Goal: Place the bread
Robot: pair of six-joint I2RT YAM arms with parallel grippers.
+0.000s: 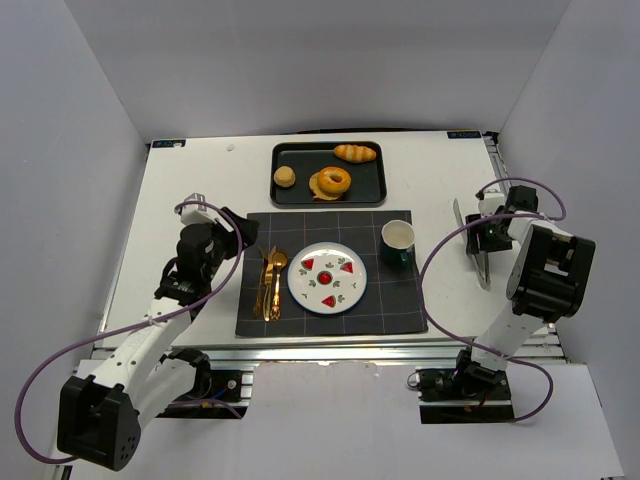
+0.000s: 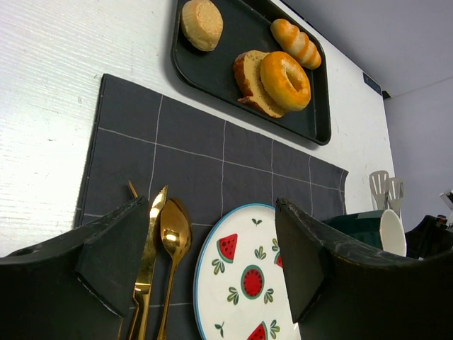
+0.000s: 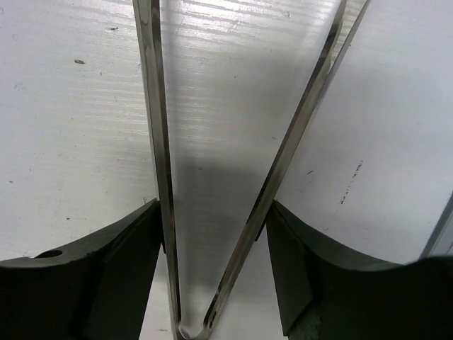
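Note:
Three breads lie on the black tray point(image 1: 365, 185) at the back: a small round bun point(image 1: 285, 177), a bagel on a bread slice point(image 1: 330, 182) and a long roll point(image 1: 355, 152). In the left wrist view the bun point(image 2: 202, 23), bagel point(image 2: 284, 79) and roll point(image 2: 297, 42) lie ahead. The watermelon-patterned plate point(image 1: 327, 277) sits bare on the dark placemat point(image 1: 395, 300). My left gripper point(image 1: 245, 236) is open and empty above the mat's left edge, plate point(image 2: 244, 283) below and to its right. My right gripper point(image 1: 487, 232) is closing on metal tongs point(image 3: 158, 142) on the table, both arms between its pads.
Gold cutlery point(image 1: 270, 285) lies left of the plate, with its spoon point(image 2: 174, 230) below my left finger. A green cup point(image 1: 398, 242) stands at the mat's right end. The tongs point(image 1: 483, 272) lie on the white table near the right edge. Grey walls enclose the table.

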